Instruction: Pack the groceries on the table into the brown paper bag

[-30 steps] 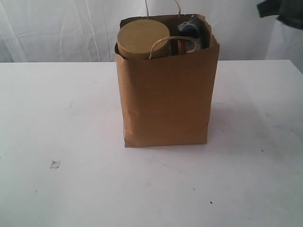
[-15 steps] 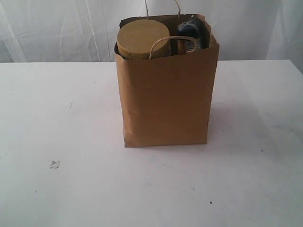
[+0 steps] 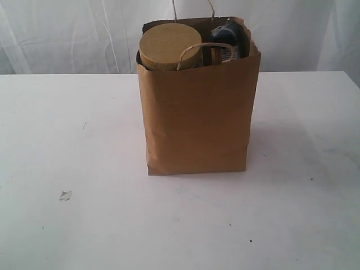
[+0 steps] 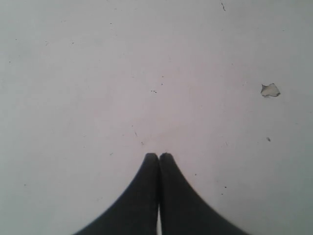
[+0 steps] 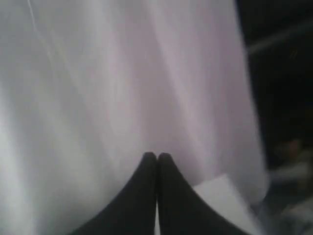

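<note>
Left gripper (image 4: 158, 155): the two dark, smooth, tapered fingers are pressed together at the tips, with nothing between them. It hangs above the table (image 4: 98, 73), a flat, matte white surface marked with fine dark specks. A small pale flake (image 4: 270, 90) with a ragged outline lies on the surface, apart from the fingertips.

Right gripper (image 5: 157, 154): same finger form, with the tips closed against each other and holding nothing. Behind it hangs white fabric (image 5: 122, 88) in soft vertical folds. This picture is blurred, and the dark area beside the fabric cannot be made out.

The brown paper bag (image 3: 197, 124) stands upright at mid-table. It is a box-shaped kraft sack with a lightly creased front panel and an uneven top edge. A twisted paper loop handle (image 3: 205, 49) droops across the mouth. The rear handle (image 3: 194, 8) is cut off by the frame edge.

At the left of the mouth, the round, ribbed tan jar lid (image 3: 170, 48) tilts toward the camera; the bag wall hides the jar body. At the right, a blue packet (image 3: 228, 29) rises above the rim, its print too small to read. A banded item below it cannot be identified. The front panel conceals all lower contents.
</note>
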